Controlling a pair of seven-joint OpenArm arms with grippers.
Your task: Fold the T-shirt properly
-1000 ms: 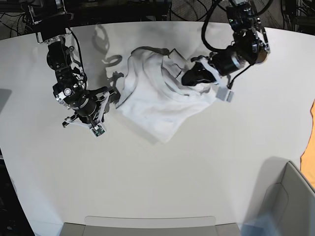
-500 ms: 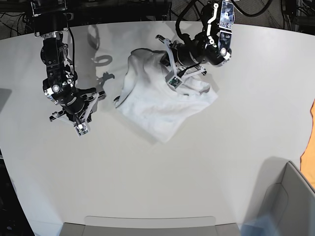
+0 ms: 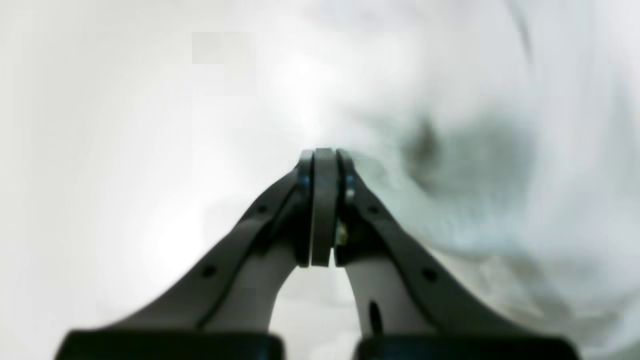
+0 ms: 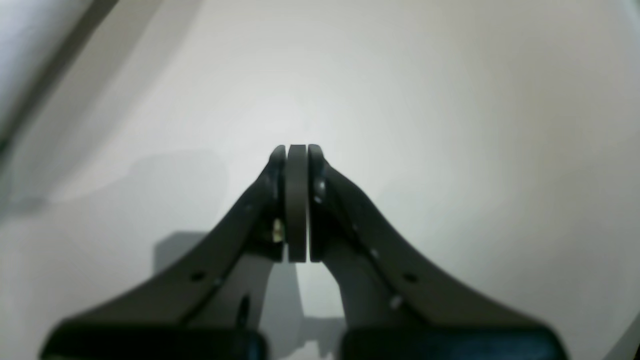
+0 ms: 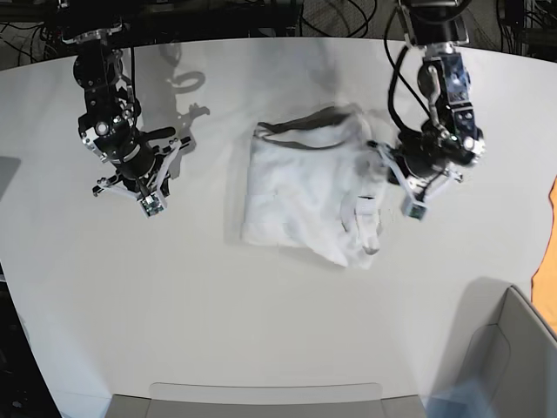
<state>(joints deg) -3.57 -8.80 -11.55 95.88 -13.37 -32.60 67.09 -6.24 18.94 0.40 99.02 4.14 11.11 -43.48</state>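
The white T-shirt (image 5: 300, 187) lies crumpled in a rough rectangle at the table's middle, collar band toward the back, one bunched flap at its front right corner. My left gripper (image 5: 420, 181) is just off its right edge. In the left wrist view the left gripper (image 3: 325, 152) is shut, its pads together with nothing visible between them, and blurred T-shirt fabric (image 3: 475, 165) lies beyond and to the right. My right gripper (image 5: 142, 174) is well to the left, apart from the shirt. In its wrist view the right gripper (image 4: 296, 147) is shut over bare table.
An orange cloth (image 5: 548, 261) shows at the right edge. A grey box (image 5: 513, 357) stands at the front right corner, and a flat grey tray rim (image 5: 261, 394) runs along the front edge. Cables hang behind the white table (image 5: 261, 313).
My left arm swung from over the shirt's back part to its right side. The shirt shifted right and drew into a squarer shape. My right arm drew back, away from the shirt.
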